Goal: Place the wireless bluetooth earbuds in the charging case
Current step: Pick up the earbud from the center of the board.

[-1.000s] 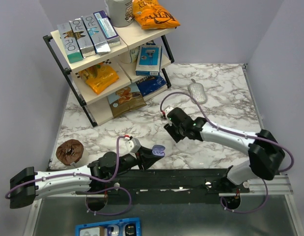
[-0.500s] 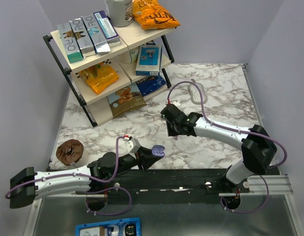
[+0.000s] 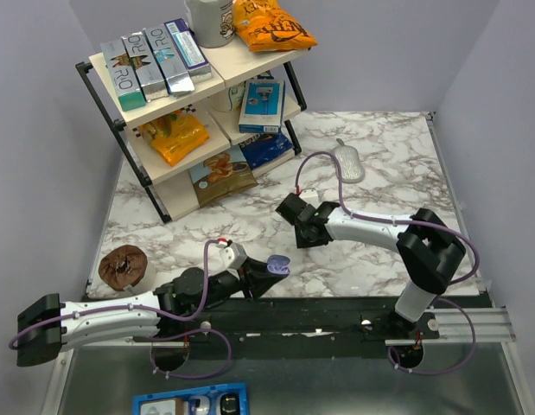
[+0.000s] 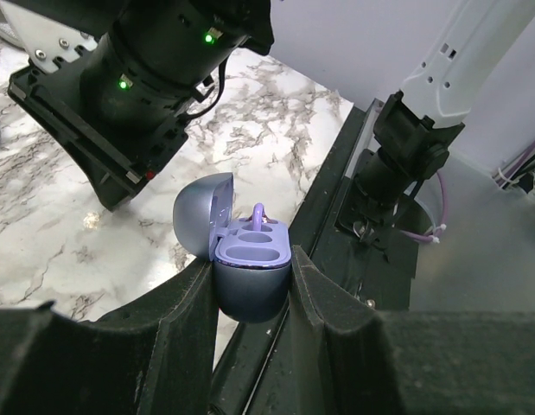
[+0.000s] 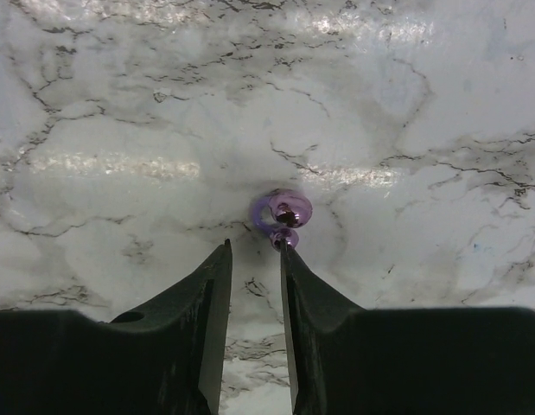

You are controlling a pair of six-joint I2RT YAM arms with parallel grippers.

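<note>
My left gripper [image 4: 252,278] is shut on the periwinkle charging case [image 4: 250,259], held upright with its lid open just above the table's near edge. One translucent purple earbud [image 4: 257,213] stands in a far socket; the near socket is bare. The case also shows in the top view [image 3: 279,264]. My right gripper [image 5: 255,248] is low over the marble, its jaws a narrow gap apart and empty. A second purple earbud [image 5: 283,211] lies on the table just past the right fingertip [image 5: 286,252], touching or almost touching it. No black earbuds show.
A three-tier shelf rack [image 3: 98,82] with boxes and snack bags stands at the back left. A grey oval object [image 3: 347,162] lies at the back right. A brown roll [image 3: 122,266] sits at the left edge. A black rail [image 3: 336,316] runs along the near edge.
My right arm has swung left and its gripper has come down over the purple earbud on the marble. My left arm holds the open case still.
</note>
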